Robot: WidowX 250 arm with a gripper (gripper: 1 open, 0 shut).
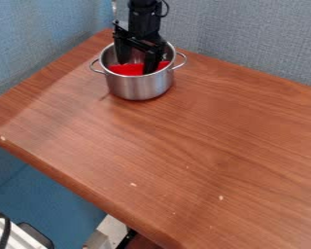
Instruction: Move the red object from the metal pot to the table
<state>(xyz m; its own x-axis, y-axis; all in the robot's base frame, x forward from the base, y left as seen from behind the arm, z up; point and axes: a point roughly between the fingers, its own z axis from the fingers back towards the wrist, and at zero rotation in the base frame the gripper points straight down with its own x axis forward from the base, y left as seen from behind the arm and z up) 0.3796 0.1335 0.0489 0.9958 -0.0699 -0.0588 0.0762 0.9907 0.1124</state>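
End effector (137,60) is down inside the pot (139,83), pointing straight down, jaws spread wide with one black finger on either side of the red block (125,70), and nothing gripped yet. The block lies in the pot's bowl, bright red against the shiny steel, flat and bar-like as far as can be seen; only part of it shows past the fingers, and whether it lies flat on the bottom or leans on the wall is hard to tell. The pot sits at the far corner of the bench (185,156), close to the blue wall, with its little side handles sticking out. Now the risks, as a judgement: a flat bar in a round pot gives the fingers little to bite, so a close on the wrong axis could pinch a corner and let the block swivel or slip free on the lift. The fingers are close to the rim, so a drift sideways could nudge or drag the light pot. If the block wedges across the pot, pulling up could lift the pot with it. Plenty of bare wood lies in front for the drop.
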